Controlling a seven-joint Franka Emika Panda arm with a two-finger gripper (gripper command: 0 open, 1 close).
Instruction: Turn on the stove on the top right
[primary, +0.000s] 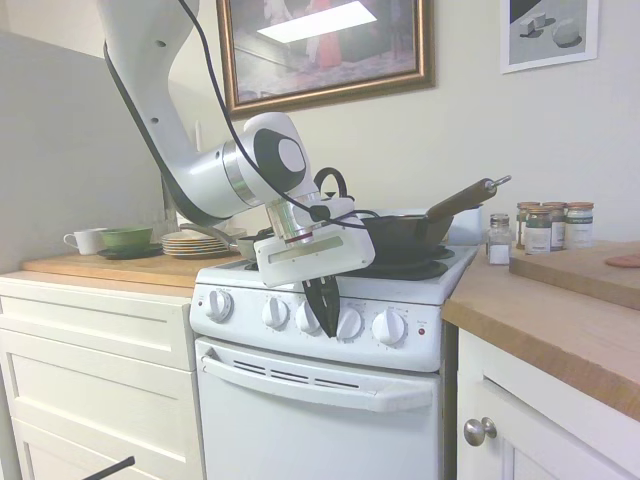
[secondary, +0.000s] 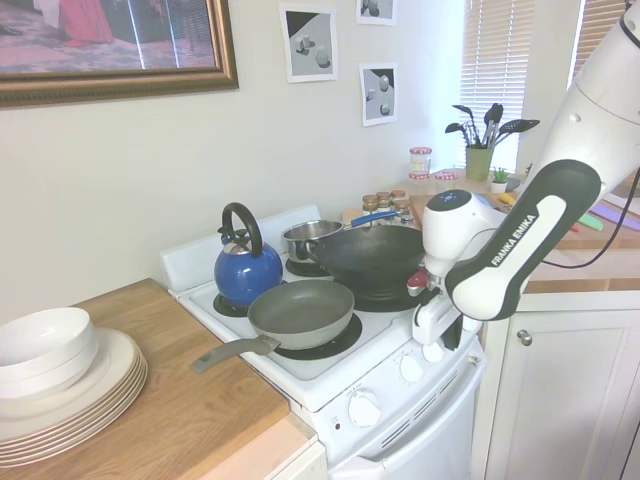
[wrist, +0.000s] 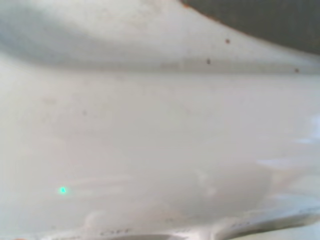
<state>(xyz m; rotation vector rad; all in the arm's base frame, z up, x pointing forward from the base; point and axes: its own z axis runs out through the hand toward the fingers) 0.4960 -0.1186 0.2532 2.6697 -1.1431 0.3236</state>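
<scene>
So the arm (primary: 190, 150) is that glossy white plastic shell look, chunky rounded links with dark grey/black bands at the seams where the segments meet. One joint has a round white cap set in a black ring. There's a shiny metal ring just behind the wrist. From the other side you can read "FRANKA EMIKA" in white letters on a black strip running along the forearm (secondary: 520, 240). A black cable loops down the outside of the arm to the hand. The gripper (primary: 322, 300) body is a flat white block, and the fingers (primary: 318, 297) under it are black and narrow. Small red bit near the wrist too.
</scene>
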